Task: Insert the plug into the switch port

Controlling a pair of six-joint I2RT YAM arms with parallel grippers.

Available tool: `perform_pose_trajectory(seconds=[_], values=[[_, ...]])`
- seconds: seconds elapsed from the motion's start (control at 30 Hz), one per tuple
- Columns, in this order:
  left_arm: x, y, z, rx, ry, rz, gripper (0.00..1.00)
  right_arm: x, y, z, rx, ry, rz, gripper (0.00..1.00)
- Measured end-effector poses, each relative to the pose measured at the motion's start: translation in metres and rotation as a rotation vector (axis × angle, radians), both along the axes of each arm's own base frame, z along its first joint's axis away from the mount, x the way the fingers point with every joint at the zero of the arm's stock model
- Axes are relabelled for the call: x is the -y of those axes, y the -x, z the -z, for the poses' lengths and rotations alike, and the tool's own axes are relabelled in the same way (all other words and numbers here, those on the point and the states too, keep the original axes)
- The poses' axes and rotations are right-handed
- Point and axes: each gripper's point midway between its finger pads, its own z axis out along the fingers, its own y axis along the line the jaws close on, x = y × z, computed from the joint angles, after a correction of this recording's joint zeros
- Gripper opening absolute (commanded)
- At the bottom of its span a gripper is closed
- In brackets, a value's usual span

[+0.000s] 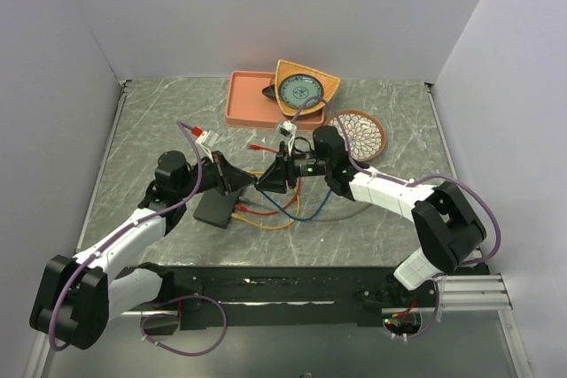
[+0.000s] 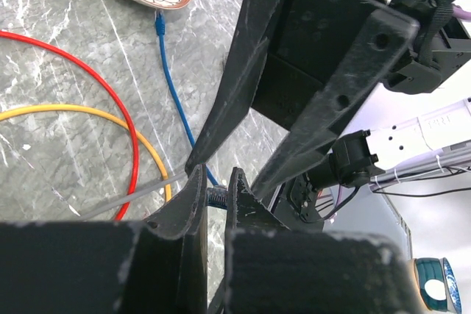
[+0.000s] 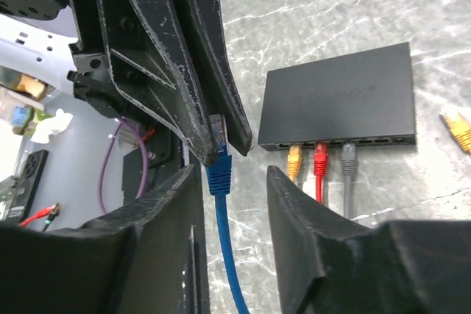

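Note:
The blue plug (image 3: 218,137) on its blue cable (image 3: 224,240) is pinched at the tips of my left gripper (image 3: 227,148), which reaches in from the side, shut on it. The right gripper (image 3: 232,174) is open, its fingers (image 3: 294,204) either side of the cable just below the plug and not touching it. In the left wrist view the plug (image 2: 215,196) shows between the shut left fingers (image 2: 184,204). The black switch (image 3: 346,101) lies flat beyond, with yellow, red and grey plugs in its port row. From above, both grippers meet right of the switch (image 1: 217,210).
A salmon-pink tray (image 1: 244,104) and an orange triangular dish (image 1: 306,88) stand at the back. A round patterned plate (image 1: 357,135) lies right of them. Red, orange and blue cables (image 1: 266,217) loop on the marble table beside the switch. Walls enclose three sides.

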Motion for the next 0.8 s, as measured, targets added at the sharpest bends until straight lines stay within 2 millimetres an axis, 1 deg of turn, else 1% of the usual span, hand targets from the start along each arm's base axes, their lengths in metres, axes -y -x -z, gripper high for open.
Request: perform_pose_trajectory(seconds=[0.03, 0.1, 0.27, 0.3, 0.33, 0.37, 0.4, 0.43, 0.5, 0.53, 0.57, 0.63, 0.7, 0.73, 0.8], values=[[0.0, 0.0, 0.0, 0.001, 0.0, 0.001, 0.01, 0.0, 0.001, 0.001, -0.003, 0.001, -0.005, 0.43], [0.0, 0.001, -0.001, 0.003, 0.001, 0.002, 0.01, -0.001, 0.002, 0.004, -0.016, 0.004, -0.018, 0.41], [0.0, 0.0, -0.001, 0.008, 0.0, -0.003, 0.01, -0.004, 0.004, 0.004, -0.037, 0.001, -0.05, 0.24], [0.0, 0.0, -0.001, 0.008, -0.001, -0.006, 0.01, -0.004, 0.005, 0.003, -0.041, -0.002, -0.059, 0.17], [0.0, 0.0, -0.001, 0.009, -0.001, -0.006, 0.01, -0.004, 0.006, 0.003, -0.041, -0.003, -0.062, 0.06], [0.0, 0.0, -0.001, 0.008, -0.001, -0.005, 0.01, -0.004, 0.006, 0.003, -0.042, -0.003, -0.065, 0.02], [0.0, 0.0, -0.002, 0.009, -0.001, -0.005, 0.01, -0.004, 0.007, 0.003, -0.042, -0.004, -0.067, 0.0], [0.0, 0.0, -0.002, 0.008, 0.0, -0.005, 0.02, -0.004, 0.007, 0.003, -0.044, -0.003, -0.069, 0.0], [0.0, 0.0, -0.002, 0.009, -0.001, -0.005, 0.07, -0.004, 0.007, 0.003, -0.047, -0.001, -0.071, 0.0], [0.0, 0.0, -0.002, 0.009, 0.0, -0.004, 0.07, -0.004, 0.007, 0.003, -0.048, -0.001, -0.07, 0.0], [0.0, 0.0, -0.002, 0.009, 0.0, -0.004, 0.12, -0.004, 0.007, 0.003, -0.047, 0.0, -0.07, 0.0], [0.0, 0.0, -0.001, 0.008, -0.001, -0.005, 0.24, -0.004, 0.007, 0.004, -0.045, 0.002, -0.07, 0.0], [0.0, -0.001, 0.0, 0.008, -0.005, -0.011, 0.38, -0.004, 0.006, 0.005, -0.038, 0.006, -0.069, 0.0], [-0.001, -0.002, 0.0, 0.006, -0.007, -0.014, 0.48, -0.004, 0.005, 0.006, -0.034, 0.011, -0.064, 0.0], [-0.001, -0.003, 0.002, 0.011, -0.018, -0.02, 0.57, -0.002, 0.003, 0.012, -0.032, 0.037, -0.043, 0.0]])
